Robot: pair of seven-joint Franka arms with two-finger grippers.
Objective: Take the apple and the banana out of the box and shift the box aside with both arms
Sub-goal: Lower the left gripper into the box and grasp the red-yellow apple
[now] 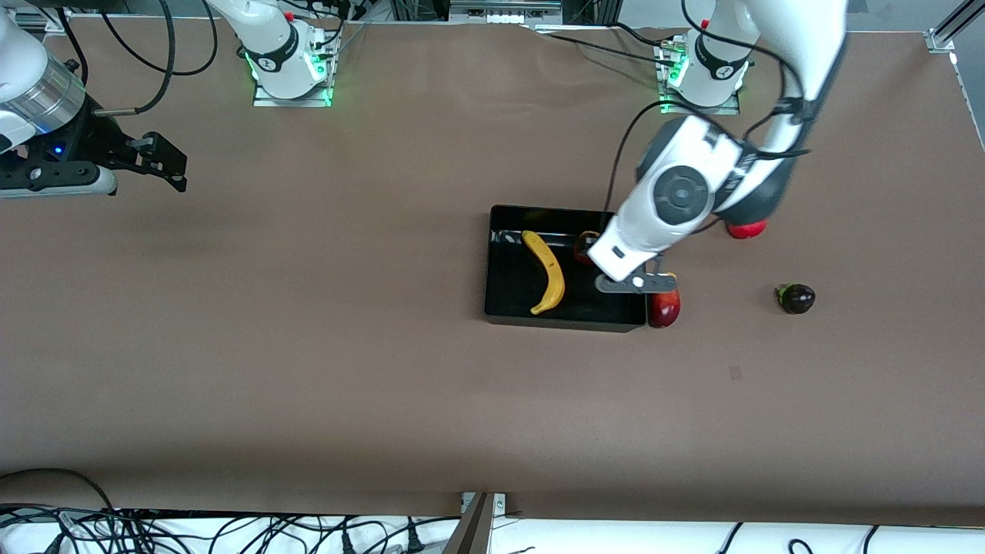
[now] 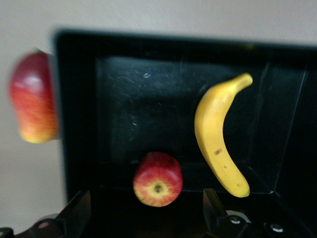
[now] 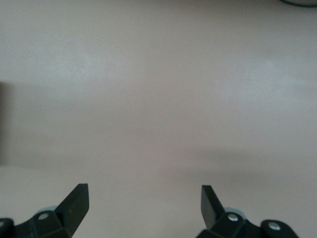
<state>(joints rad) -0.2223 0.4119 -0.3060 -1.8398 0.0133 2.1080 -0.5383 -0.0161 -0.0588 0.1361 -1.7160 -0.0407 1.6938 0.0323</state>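
The black box point(image 1: 492, 265) stands mid-table. The yellow banana point(image 1: 547, 272) lies inside it. The red apple with yellow patches point(image 1: 585, 245) lies in the box toward the left arm's end, partly hidden by the left arm. My left gripper point(image 1: 609, 265) hangs over that end of the box, open and empty. In the left wrist view the apple point(image 2: 157, 178) sits below the left gripper point(image 2: 146, 197), clear of both fingers, with the banana point(image 2: 218, 141) beside it and the box wall point(image 2: 79, 109) around them. My right gripper point(image 1: 165, 165) waits open over bare table at the right arm's end; the right wrist view shows the right gripper point(image 3: 143, 191) empty.
A larger red-and-yellow fruit point(image 1: 664, 306) lies on the table against the box's outer wall, also seen in the left wrist view point(image 2: 33, 99). A red fruit point(image 1: 746, 228) shows under the left arm. A dark purple eggplant point(image 1: 796, 298) lies toward the left arm's end.
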